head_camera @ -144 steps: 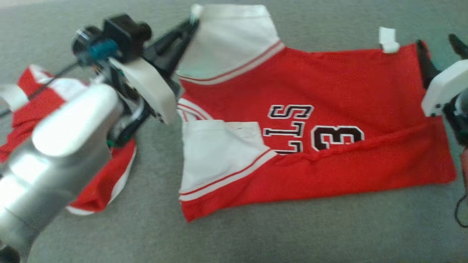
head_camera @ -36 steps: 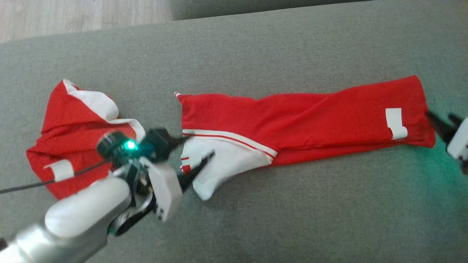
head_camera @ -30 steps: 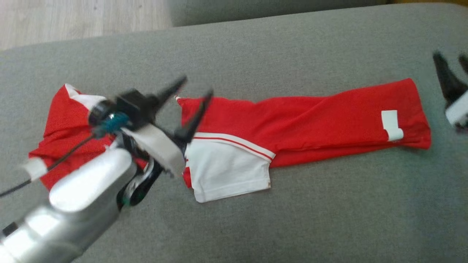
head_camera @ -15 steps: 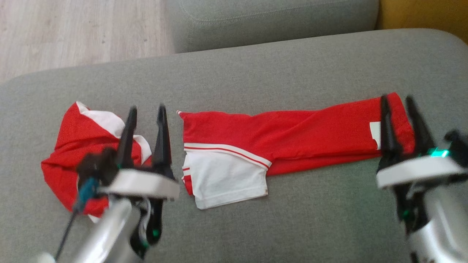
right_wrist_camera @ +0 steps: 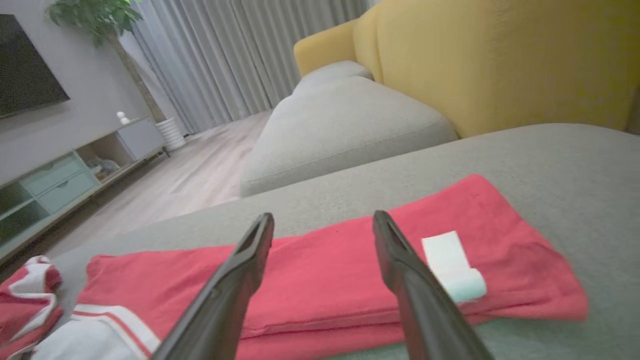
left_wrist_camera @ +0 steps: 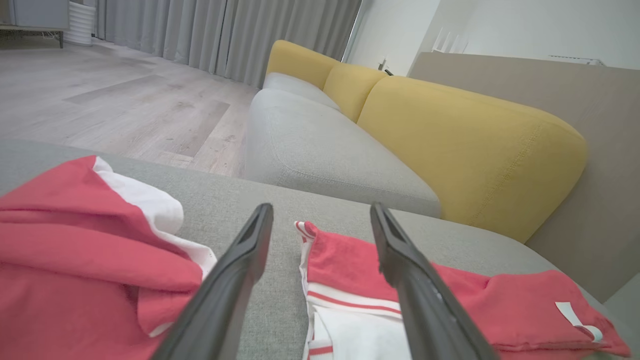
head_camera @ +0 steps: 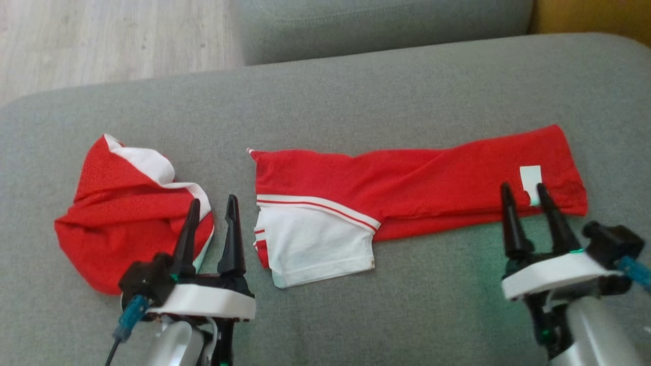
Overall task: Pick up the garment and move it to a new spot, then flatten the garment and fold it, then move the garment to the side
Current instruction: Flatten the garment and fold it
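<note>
The garment (head_camera: pixel 407 188) lies on the sofa (head_camera: pixel 356 91) as 1 long strip, its axis running left to right. The left pincer (head_camera: pixel 213 199), wide and empty, sits just off the white-sleeved end. The right pincer (head_camera: pixel 523 186), also wide and empty, is at the tagged end. Each arm is nearest its own end, so an end-to-end fold looks within reach.

Soft, even light washes the grey sofa cushion (head_camera: pixel 356 101), with faint shadows under the folded garment (head_camera: pixel 407 183). A green glow tints the upholstery beside the right gripper (head_camera: pixel 522 188). Both wrist views bow at the edges, slightly soft.
</note>
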Controlling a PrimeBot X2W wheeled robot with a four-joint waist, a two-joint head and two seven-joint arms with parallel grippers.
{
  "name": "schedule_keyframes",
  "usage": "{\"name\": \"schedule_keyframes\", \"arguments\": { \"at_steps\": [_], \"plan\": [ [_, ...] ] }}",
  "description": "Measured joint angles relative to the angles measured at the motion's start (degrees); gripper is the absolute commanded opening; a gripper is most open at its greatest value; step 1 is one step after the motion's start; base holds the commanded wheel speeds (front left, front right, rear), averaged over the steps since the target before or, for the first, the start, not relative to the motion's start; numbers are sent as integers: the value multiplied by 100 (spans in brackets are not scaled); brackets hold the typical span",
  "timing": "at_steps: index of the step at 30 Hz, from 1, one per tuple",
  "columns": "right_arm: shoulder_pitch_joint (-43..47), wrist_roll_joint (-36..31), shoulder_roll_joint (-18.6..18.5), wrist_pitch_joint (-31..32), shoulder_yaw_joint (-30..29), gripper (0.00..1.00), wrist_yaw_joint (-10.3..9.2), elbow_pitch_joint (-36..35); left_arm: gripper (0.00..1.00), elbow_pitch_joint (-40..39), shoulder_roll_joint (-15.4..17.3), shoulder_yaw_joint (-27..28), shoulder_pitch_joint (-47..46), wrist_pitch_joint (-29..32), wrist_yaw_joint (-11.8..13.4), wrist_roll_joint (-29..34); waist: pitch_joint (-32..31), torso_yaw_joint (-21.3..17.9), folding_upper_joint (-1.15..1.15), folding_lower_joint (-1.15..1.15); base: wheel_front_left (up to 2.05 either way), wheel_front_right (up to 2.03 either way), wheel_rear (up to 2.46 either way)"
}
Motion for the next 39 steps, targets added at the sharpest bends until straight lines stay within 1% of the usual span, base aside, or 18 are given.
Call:
{"name": "schedule_keyframes", "arguments": {
  "at_steps": [2,4,7,8,10,12,14,18,20,27,28,29,30,34,37,39],
  "plan": [
    [-73,-100,5,151,-237,100,0,45,100,42,-41,65,-14,0,-99,105,83,-6,0,0,0,0,0],
    [-232,-316,14,419,-655,100,0,263,100,63,-74,123,-44,0,-189,192,186,-11,0,0,0,0,0],
    [-560,-911,119,591,-1552,100,0,560,100,124,-151,187,-207,0,-299,293,372,6,0,1,0,0,0],
    [-815,-1271,231,704,-2189,100,0,682,100,170,-201,191,-319,0,-376,346,494,32,0,1,0,0,0],
    [-1063,-1613,289,895,-2661,100,0,813,100,221,-237,198,-394,0,-450,400,622,61,0,2,0,0,0],
    [-1257,-1768,311,1042,-2937,100,0,933,100,272,-276,214,-443,0,-501,445,738,92,0,2,0,0,0],
    [-1444,-1683,324,1202,-3056,100,0,1183,100,318,-296,240,-480,0,-565,487,837,120,0,2,0,0,0],
    [-1727,-1138,348,1658,-3056,100,0,1864,100,412,-309,285,-545,0,-603,531,995,142,0,1,0,0,0],
    [-1854,-1025,352,1688,-3025,100,0,2041,100,427,-310,328,-598,0,-649,566,1085,128,0,1,0,0,0],
    [-2330,-1024,288,1657,-3041,100,0,2516,100,514,-316,427,-721,0,-713,656,1262,100,0,0,0,0,0],
    [-2356,-1024,277,1624,-3027,79,0,2570,100,527,-316,438,-721,0,-745,677,1265,92,0,0,0,0,0],
    [-2371,-1024,272,1585,-3022,31,0,2603,100,534,-316,447,-721,0,-748,679,1262,82,0,1,0,0,0],
    [-2375,-1026,269,1526,-3021,0,0,2630,100,545,-316,458,-722,0,-749,680,1253,70,0,1,0,0,0],
    [-2353,-1306,323,1362,-3134,0,0,2642,100,586,-319,513,-721,0,-750,681,1160,12,0,1,0,0,0],
    [-2315,-1636,403,1350,-3451,0,0,2453,100,591,-325,548,-718,0,-751,695,1059,-32,0,1,0,0,0],
    [-2246,-1902,377,1363,-3729,0,0,2229,100,594,-335,554,-715,0,-754,726,983,-55,0,0,0,0,0]
  ]
}}
